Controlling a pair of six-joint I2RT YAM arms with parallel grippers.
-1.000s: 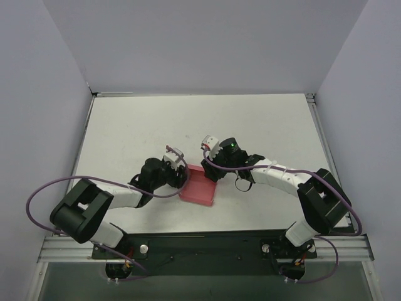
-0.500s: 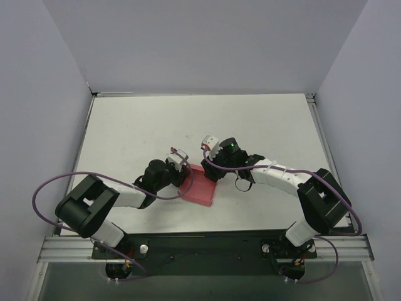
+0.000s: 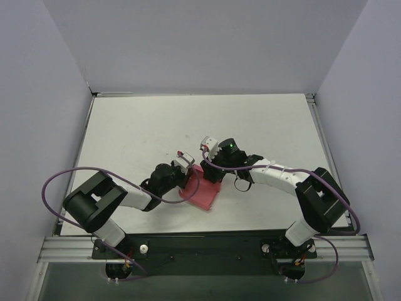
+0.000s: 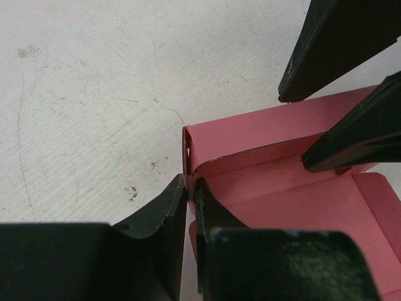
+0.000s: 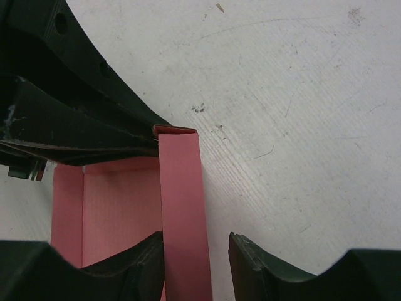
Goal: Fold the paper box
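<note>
The paper box is a pink card piece with raised walls, lying on the white table between the two arms. My left gripper is shut on the box's left side wall at its far corner, seen close in the left wrist view. My right gripper is open and straddles the box's far wall, one finger inside the box and one outside above the table. In the right wrist view the right gripper has the wall against its left finger. The right fingers also show in the left wrist view.
The white table is scratched and bounded by grey-lilac walls at the left, back and right. A black rail with both arm bases runs along the near edge. Purple cables loop beside each arm.
My left arm has swung rightward and its gripper has moved in onto the box's left wall. The box's near edge has shifted slightly. The right arm has barely moved.
</note>
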